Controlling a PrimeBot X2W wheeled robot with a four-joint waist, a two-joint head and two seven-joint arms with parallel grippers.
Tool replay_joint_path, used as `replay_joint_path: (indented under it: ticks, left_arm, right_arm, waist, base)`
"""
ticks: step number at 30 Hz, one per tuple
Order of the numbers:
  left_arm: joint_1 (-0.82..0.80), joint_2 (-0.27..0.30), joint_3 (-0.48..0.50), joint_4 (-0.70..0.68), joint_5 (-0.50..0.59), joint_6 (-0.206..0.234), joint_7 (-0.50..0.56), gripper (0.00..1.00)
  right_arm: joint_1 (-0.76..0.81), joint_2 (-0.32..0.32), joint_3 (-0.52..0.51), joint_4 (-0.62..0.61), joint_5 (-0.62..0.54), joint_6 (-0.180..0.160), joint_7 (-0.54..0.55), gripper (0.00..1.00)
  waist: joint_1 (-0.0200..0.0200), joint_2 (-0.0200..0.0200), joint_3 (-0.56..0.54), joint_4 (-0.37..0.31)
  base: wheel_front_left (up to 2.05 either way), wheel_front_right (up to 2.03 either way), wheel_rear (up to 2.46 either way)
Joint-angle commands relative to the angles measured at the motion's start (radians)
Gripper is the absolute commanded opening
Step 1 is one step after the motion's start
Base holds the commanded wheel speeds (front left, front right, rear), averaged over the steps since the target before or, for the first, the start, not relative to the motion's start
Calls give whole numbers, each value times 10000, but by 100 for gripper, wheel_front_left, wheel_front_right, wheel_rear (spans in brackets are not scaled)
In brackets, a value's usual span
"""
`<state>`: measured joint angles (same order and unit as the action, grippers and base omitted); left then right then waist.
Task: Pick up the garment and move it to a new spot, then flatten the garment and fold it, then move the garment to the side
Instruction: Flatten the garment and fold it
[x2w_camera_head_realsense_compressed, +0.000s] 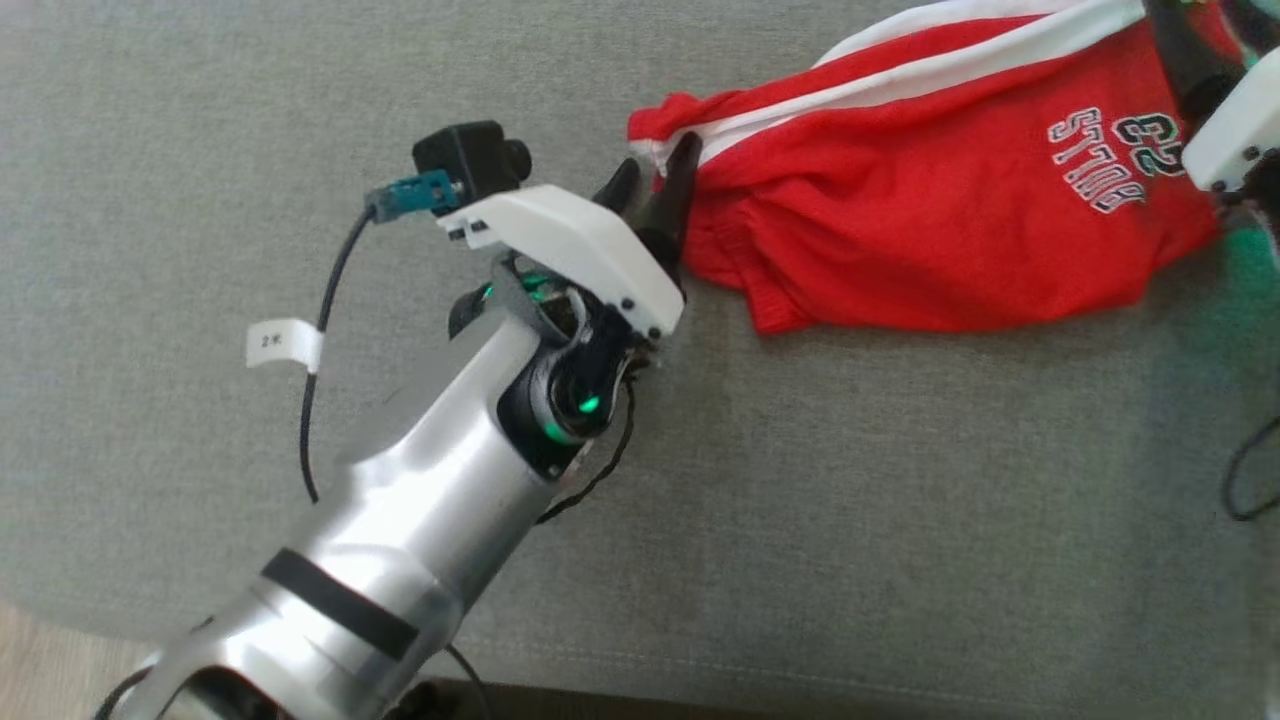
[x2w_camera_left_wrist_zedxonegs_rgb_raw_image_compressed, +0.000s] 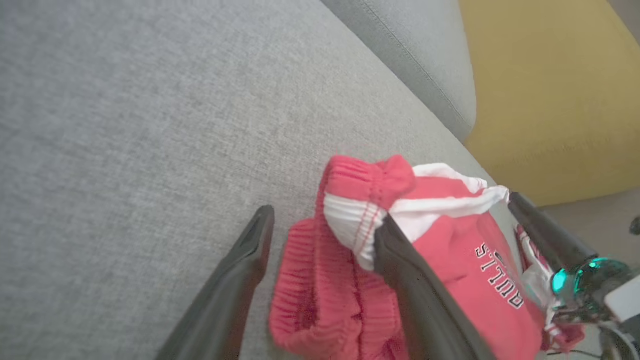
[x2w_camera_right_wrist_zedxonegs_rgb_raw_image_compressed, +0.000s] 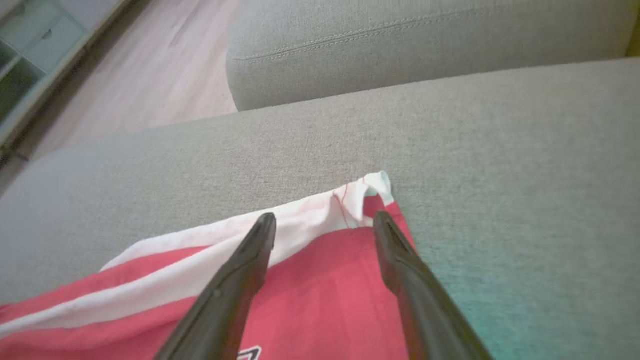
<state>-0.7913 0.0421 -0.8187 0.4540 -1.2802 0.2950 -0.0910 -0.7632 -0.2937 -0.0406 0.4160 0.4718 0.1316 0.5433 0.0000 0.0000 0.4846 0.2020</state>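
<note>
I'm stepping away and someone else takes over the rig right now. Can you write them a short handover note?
Left gripper: open, one finger on each side of the bunched waistband, not clamped.
Right gripper: open, over the other end of the red shorts, near the white-striped corner.
The red shorts lie stretched across the grey sofa cushion, print side up, crumpled at the waistband end.
Done: shorts folded in half lengthwise; can't tell if the first move was made.
Left: flatten, finish folding, move aside.
</note>
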Motion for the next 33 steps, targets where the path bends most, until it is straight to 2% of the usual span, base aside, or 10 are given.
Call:
replay_joint_path:
  ticks: [1, 5, 9, 15, 19, 20, 21, 26, 29, 33]
  left_arm:
    - [-346, 317, 121, -318, 241, 51, -154, 100]
    - [77, 1135, -584, -1203, 1242, 173, -592, 100]
    - [346, 1993, -1310, -2199, 2561, 1036, -980, 100]
    - [641, 2166, -1216, -3443, 3718, 1840, -1581, 100]
    - [892, 2097, -1041, -3738, 4410, 1938, -1683, 100]
    - [977, 2063, -951, -3788, 4569, 1926, -1693, 100]
    - [1035, 2054, -838, -3852, 4848, 1932, -1698, 100]
    - [1749, 2062, -289, -4194, 6367, 1698, -1704, 100]
    - [2672, 2018, 100, -4300, 7132, 1388, -1706, 100]
    - [3602, 1760, 646, -4310, 7390, 1066, -1706, 100]
  right_arm:
    - [84, -317, 302, -567, -109, -9, 117, 100]
    - [543, -1347, 1335, -1246, -519, -9, 410, 100]
    - [661, -1883, 1398, -1317, -739, -9, 921, 100]
    - [640, -1581, 1013, -603, -1065, -9, 1466, 100]
    - [664, -1167, 934, -115, -1090, -9, 1835, 100]
    - [671, -1036, 881, -59, -979, -9, 1883, 45]
    - [678, -922, 817, -28, -887, -9, 1887, 0]
    - [692, -449, -135, 133, -443, -9, 1425, 0]
    - [774, -765, -1248, 559, -594, -9, 1216, 0]
    - [714, -1365, -2414, 934, -946, -9, 1095, 0]
  waist:
    - [0, 0, -21, -78]
    - [0, 0, -96, -282]
    - [0, 0, -107, -205]
    - [0, 0, -49, 195]
    - [0, 0, -35, 377]
    - [0, 0, -56, 396]
    - [0, 0, -91, 404]
    - [0, 0, -508, 209]
    - [0, 0, -962, 118]
    - [0, 0, -1258, 166]
  base:
    - [0, 0, 0]
    - [0, 0, 0]
    - [0, 0, 0]
    - [0, 0, 0]
    - [0, 0, 0]
    - [0, 0, 0]
    - [0, 0, 0]
    - [0, 0, 0]
    - [0, 0, 0]
    - [0, 0, 0]
